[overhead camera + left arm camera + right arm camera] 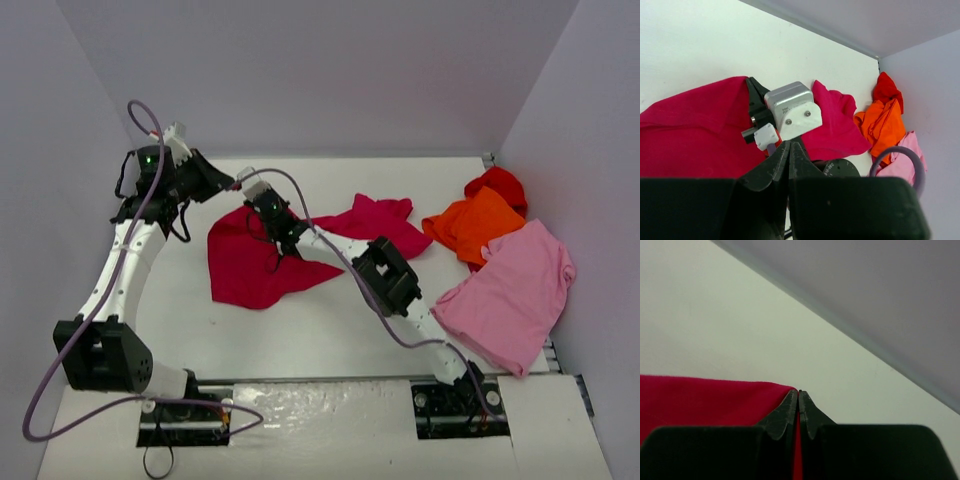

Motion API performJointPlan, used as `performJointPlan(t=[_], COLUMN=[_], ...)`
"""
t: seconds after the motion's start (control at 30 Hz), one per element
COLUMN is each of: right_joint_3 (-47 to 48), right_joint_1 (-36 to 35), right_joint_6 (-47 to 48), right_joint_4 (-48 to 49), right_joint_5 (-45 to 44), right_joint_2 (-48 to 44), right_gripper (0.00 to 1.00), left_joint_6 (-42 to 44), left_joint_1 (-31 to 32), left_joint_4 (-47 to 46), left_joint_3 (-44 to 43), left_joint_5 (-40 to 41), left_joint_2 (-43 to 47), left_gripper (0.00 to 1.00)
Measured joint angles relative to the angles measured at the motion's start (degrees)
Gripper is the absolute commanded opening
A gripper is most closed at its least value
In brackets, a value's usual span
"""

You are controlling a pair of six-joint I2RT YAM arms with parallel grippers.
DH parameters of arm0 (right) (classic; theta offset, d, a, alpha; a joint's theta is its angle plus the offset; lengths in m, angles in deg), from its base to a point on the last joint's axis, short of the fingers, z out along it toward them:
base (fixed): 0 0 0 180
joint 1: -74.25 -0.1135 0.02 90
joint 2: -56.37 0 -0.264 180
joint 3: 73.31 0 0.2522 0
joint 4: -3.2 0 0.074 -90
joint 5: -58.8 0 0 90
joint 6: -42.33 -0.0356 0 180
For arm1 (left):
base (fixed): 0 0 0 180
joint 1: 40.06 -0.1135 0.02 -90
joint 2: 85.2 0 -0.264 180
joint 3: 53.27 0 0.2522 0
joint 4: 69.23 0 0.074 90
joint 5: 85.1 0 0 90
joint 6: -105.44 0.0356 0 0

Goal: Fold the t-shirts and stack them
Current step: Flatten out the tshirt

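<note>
1. The crimson shirt (255, 270) lies loosely spread and wrinkled on the table (300, 335), from the left-middle part toward the centre.
2. The right gripper (285, 248) is raised above the table at this shirt. Its jaws are completely closed and pinch a thin fold of the crimson cloth at its edge.
3. The left gripper (228, 184) is also completely closed and has nothing between its jaws. It hangs over the table near the far left corner of the crimson shirt.
4. The orange shirt (475, 225) and the red shirt (497, 183) lie bunched together at the far right, the red one behind.
5. The pink shirt (510, 295) lies at the right edge, touching the orange one.
</note>
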Motion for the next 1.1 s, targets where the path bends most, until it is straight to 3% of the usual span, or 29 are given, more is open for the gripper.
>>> performJointPlan(t=[0.17,0.27,0.3,0.37,0.4,0.63,0.77,0.9,1.1], right_joint_3=[10.4,15.1,16.1,16.9,17.0,5.5,-12.6,-23.9,-29.8], right_joint_1=[1.0,1.9,2.2,2.8,3.1,4.5,4.0,0.7,-7.6], right_joint_6=[-1.3,-2.3,-2.7,-3.6,-4.2,-9.0,-15.3,-20.1,-24.5], right_joint_4=[4.0,6.3,7.0,8.1,8.6,14.4,13.2,12.2,8.5], right_joint_5=[1.7,3.0,3.4,3.6,3.7,2.8,2.2,0.6,-0.2], right_joint_2=[8.6,12.8,13.8,14.7,14.9,8.5,-3.9,-15.0,-24.0], right_gripper=[0.03,0.18,0.27,0.68,0.74,0.70,0.67,0.65,0.64], left_joint_6=[-0.2,-0.4,-0.6,-0.8,-0.8,-1.0,-0.9,-0.6,-0.5], left_joint_1=[-0.5,-0.5,-0.5,-0.5,-0.5,-0.5,-0.5,-0.5,-0.5], left_joint_4=[-1.5,-2.0,-2.0,-1.7,-1.4,-0.1,2.5,6.7,12.3], left_joint_3=[0.2,0.7,0.8,0.9,1.0,1.9,1.2,-1.2,-2.8], left_joint_5=[-0.2,-0.6,-0.9,-1.7,-2.2,-4.4,-4.8,-4.4,-4.1], left_joint_2=[0.0,0.0,0.0,0.0,0.0,-0.4,-3.0,-9.8,-20.9], left_gripper=[0.00,0.00,0.00,0.00,0.00,0.00,0.00,0.00,0.00])
